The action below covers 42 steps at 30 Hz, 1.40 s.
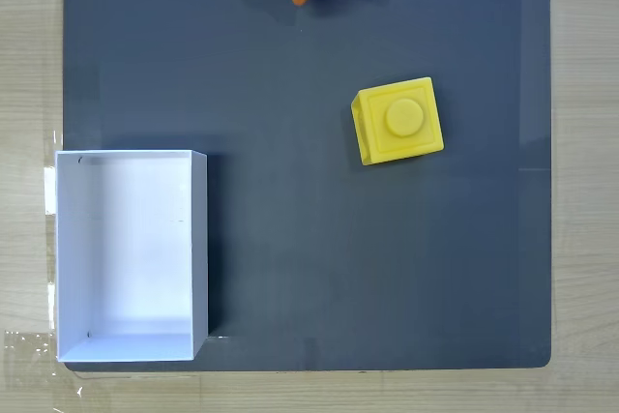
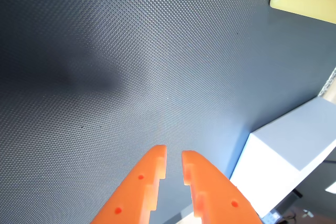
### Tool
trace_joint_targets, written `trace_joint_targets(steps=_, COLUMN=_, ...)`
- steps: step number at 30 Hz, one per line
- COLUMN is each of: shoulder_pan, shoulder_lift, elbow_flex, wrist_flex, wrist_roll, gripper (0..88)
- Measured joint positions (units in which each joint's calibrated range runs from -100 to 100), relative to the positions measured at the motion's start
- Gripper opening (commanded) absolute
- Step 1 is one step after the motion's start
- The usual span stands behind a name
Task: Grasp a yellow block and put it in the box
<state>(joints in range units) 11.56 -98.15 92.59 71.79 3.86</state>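
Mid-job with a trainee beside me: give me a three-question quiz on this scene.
1. True or false: the bright yellow plastic block already lies inside the white shallow box.
2. In the fixed view, the block sits: A) left of the box, B) right of and above it.
3. What surface is below the orange hand in the wrist view?

Key: 1 false; 2 B; 3 the dark grey mat, nothing held.

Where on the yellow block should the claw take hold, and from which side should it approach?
Probably the flat side walls of the yellow block, coming down from above. It sits stud-up and slightly rotated on the dark mat, clear of the box, so every wall is free. The round stud offers the fingers less flat surface. The claw would need turning to match the block's rotation and opening wider.
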Motion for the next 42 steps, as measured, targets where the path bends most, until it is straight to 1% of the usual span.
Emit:
trace_joint_targets(steps=29, shoulder_pan=0.27, shoulder_lift=0.17, elbow_flex=0.00, wrist_flex=0.17, wrist_roll=0.00, gripper=4.6)
trace_joint_targets(steps=32, shoulder_pan=1.35, shoulder_lift=5.73, elbow_flex=-0.27, wrist_flex=-0.95, wrist_roll=0.00, gripper=4.0)
trace_joint_targets(steps=36, shoulder_pan=1.17, shoulder_lift=19.05, elbow_flex=-3.16, wrist_flex=-8.48, wrist_roll=-0.05, gripper=4.1)
trace_joint_targets(steps=39, shoulder_pan=1.17, shoulder_lift=30.68, elbow_flex=-9.21, wrist_flex=-15.14, wrist_roll=-0.05, gripper=4.7)
trace_joint_targets(steps=42, shoulder_pan=1.08, shoulder_lift=42.56, elbow_flex=-18.88, wrist_flex=-18.00, wrist_roll=-0.05, gripper=4.7)
